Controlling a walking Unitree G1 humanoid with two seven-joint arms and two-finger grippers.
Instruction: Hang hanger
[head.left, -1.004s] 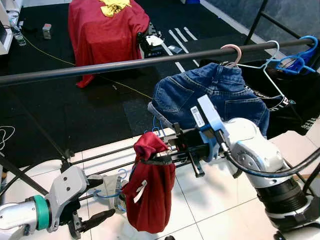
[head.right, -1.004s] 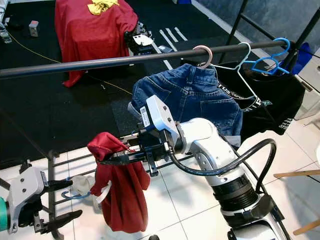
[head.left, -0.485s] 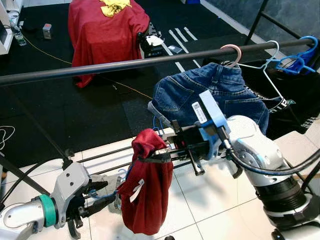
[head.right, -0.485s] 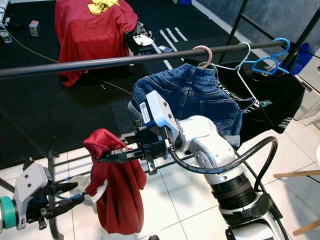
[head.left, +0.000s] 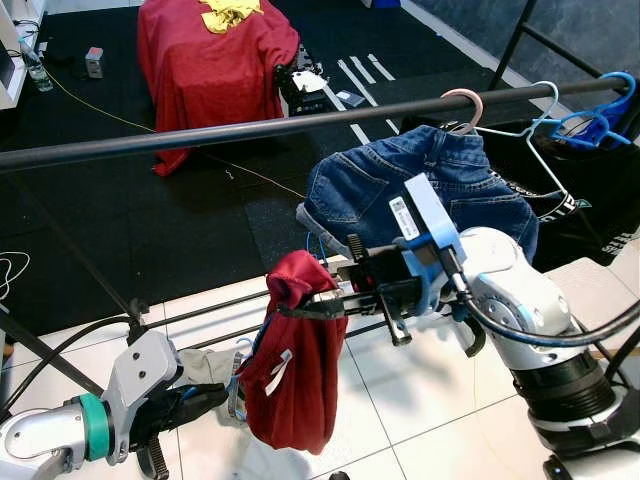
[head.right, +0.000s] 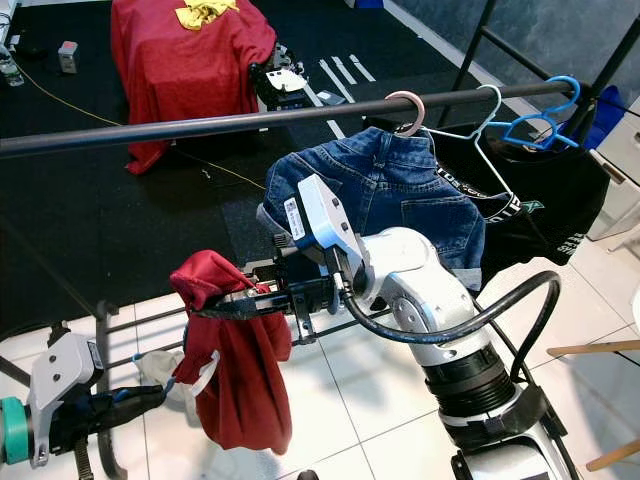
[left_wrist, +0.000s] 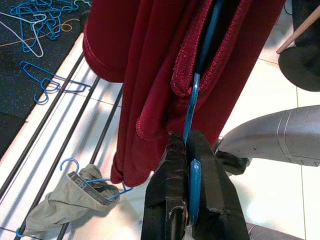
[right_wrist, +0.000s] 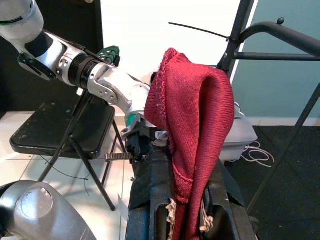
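Blue hanger (left_wrist: 192, 107) in left tool (left_wrist: 186, 165)

Lighting is even and bright across both head views, apparently from overhead; the white floor tiles (head.left: 400, 400) reflect softly, without harsh glare. The black mat (head.left: 150, 220) reads dark yet keeps detail. Shadows are soft and short. Focus is sharp, with no motion blur. In the right wrist view, a white wall (right_wrist: 165, 50) is blown out, and the near red cloth (right_wrist: 192, 120) stays crisp. The left wrist view is well lit, slightly soft up close.
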